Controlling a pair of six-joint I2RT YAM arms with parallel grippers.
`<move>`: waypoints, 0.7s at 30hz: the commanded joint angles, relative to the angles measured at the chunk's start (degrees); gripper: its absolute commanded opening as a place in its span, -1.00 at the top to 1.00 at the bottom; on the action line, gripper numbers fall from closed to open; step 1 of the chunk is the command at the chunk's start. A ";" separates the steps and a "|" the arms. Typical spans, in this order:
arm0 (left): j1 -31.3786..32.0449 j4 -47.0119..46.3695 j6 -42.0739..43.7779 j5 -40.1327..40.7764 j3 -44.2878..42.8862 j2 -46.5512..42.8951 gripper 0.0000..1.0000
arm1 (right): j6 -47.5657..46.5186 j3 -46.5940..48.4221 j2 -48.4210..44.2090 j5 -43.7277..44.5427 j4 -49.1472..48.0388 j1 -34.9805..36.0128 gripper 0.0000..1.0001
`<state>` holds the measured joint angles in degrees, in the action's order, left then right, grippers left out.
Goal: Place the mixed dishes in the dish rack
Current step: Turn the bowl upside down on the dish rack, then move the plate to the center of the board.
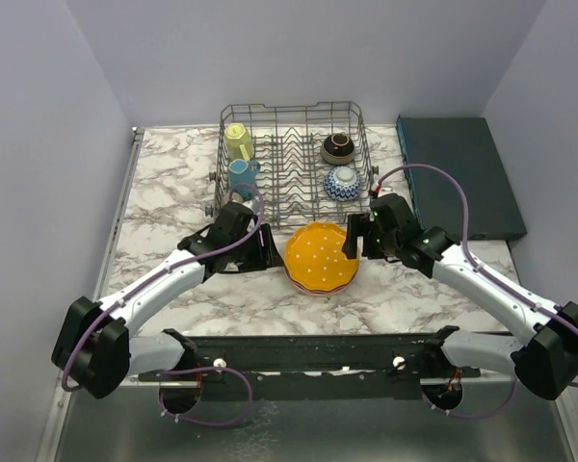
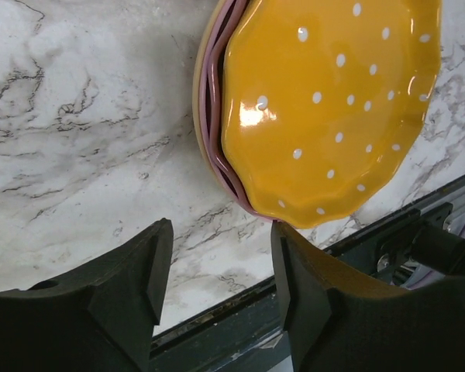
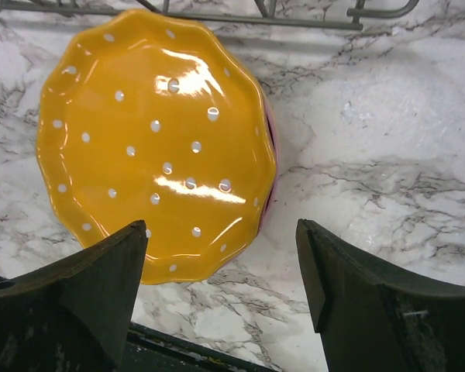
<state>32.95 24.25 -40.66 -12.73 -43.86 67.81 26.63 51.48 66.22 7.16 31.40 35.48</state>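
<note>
Plain pale lilac-grey walls (image 1: 299,48) close off the top of the frame and both sides. A white marble counter (image 1: 164,183) with grey veins fills the middle under even light. A flat dark teal box (image 1: 462,173) lies at its upper right.

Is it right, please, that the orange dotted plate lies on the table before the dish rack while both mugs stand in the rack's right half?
Not quite: the top view shows the yellow mug and blue mug in the left half of the dish rack. The orange plate does lie on the table before it.
</note>
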 commanded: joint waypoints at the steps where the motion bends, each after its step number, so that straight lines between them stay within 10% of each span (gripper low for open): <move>1: 0.55 -3.92 -3.08 2.89 -1.51 3.43 -0.24 | 4.05 -2.51 2.46 -2.60 -3.64 -0.76 -0.68; 21: 0.57 -15.37 -6.57 -1.03 0.08 14.21 -0.42 | 8.62 -9.79 11.86 -17.81 -17.86 -8.68 -0.72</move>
<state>33.26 13.72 -46.11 -12.16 -43.92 79.66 33.21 43.20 76.95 -6.68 17.41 27.59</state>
